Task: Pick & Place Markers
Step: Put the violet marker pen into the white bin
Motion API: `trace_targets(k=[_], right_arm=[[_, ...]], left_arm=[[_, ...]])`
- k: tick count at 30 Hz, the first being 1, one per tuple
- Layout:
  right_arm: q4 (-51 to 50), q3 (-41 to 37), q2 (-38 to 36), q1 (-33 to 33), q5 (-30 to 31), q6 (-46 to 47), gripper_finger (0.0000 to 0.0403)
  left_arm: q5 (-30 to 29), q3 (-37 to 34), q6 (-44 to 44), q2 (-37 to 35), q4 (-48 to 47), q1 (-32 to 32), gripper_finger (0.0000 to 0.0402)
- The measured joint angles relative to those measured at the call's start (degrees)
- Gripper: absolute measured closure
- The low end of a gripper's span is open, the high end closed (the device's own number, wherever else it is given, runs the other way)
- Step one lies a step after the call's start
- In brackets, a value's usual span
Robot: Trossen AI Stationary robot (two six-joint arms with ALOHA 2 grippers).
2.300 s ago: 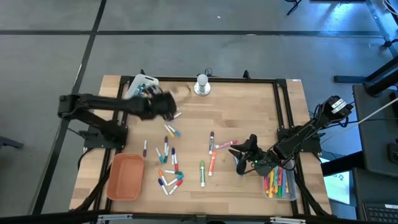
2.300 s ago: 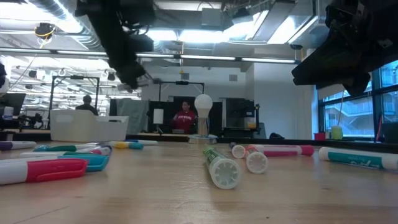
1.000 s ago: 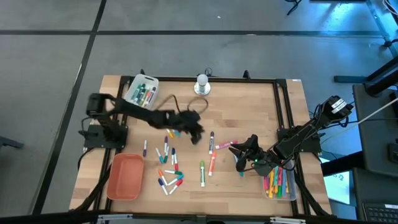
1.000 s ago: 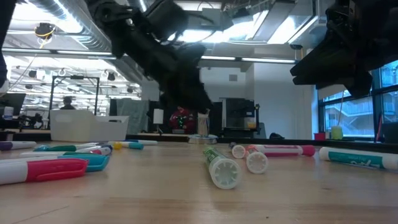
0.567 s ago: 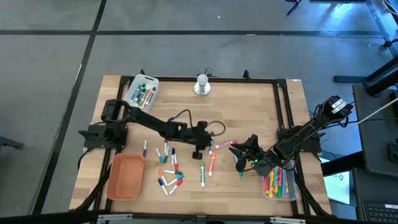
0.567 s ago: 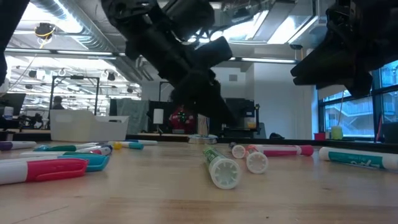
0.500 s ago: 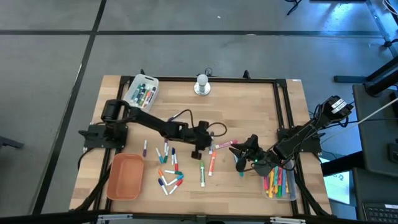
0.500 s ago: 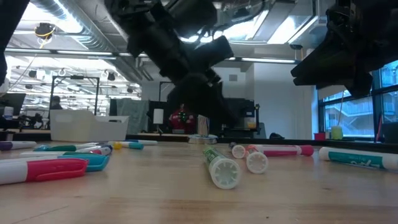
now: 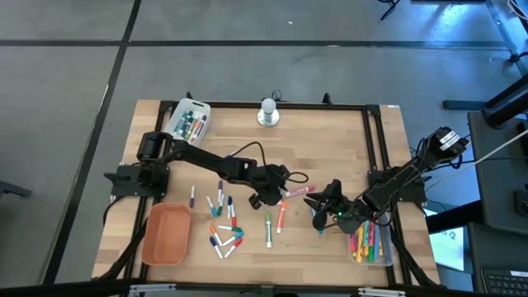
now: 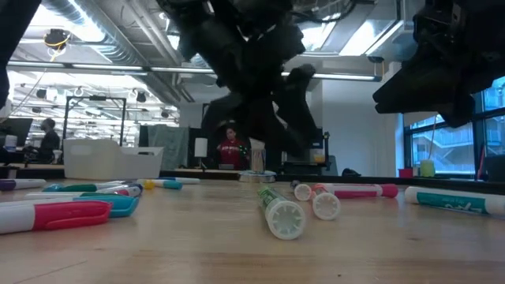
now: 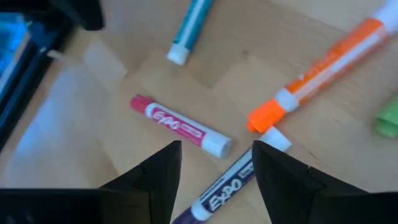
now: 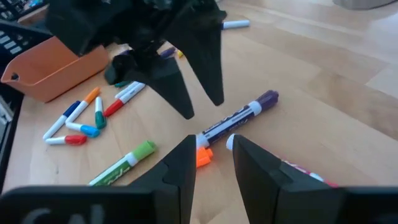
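Reaching over mid-worktop point(image 9: 330, 140), the left gripper point(image 12: 196, 102) hung with jaws half open and empty above a purple marker point(image 12: 239, 116), beside orange point(image 11: 323, 68) and pink point(image 11: 180, 126) ones. The right gripper point(image 9: 318, 210) waited near the clear tray point(image 9: 386, 260), jaws partly open, empty.

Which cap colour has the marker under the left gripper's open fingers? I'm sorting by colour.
Purple: the marker lies below the left gripper; the right wrist view shows it best.

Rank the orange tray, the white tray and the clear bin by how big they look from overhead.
1. Orange tray, largest.
2. Clear bin and white tray: look about alike, and the right arm hides part of the bin, so no ranking.
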Motion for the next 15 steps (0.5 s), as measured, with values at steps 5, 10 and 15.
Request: trace_targets(k=[5,10,15], right_arm=[[-0.43,0.02,-0.01,0.0,-1.78,-0.01,0.0296],[-0.59,0.0,-0.01,0.0,-1.8,-0.01,0.0296],[-1.2,0.0,0.0,0.02,-1.91,0.01,0.0296]], left_arm=[[1.01,0.0,2.17,3.7,0.23,1.35,0.0208],[0.97,1.53,0.38,7.29,-0.89,2.69,0.0208],[3.75,5.8,-4.39,10.06,-9.05,3.71,0.0216]])
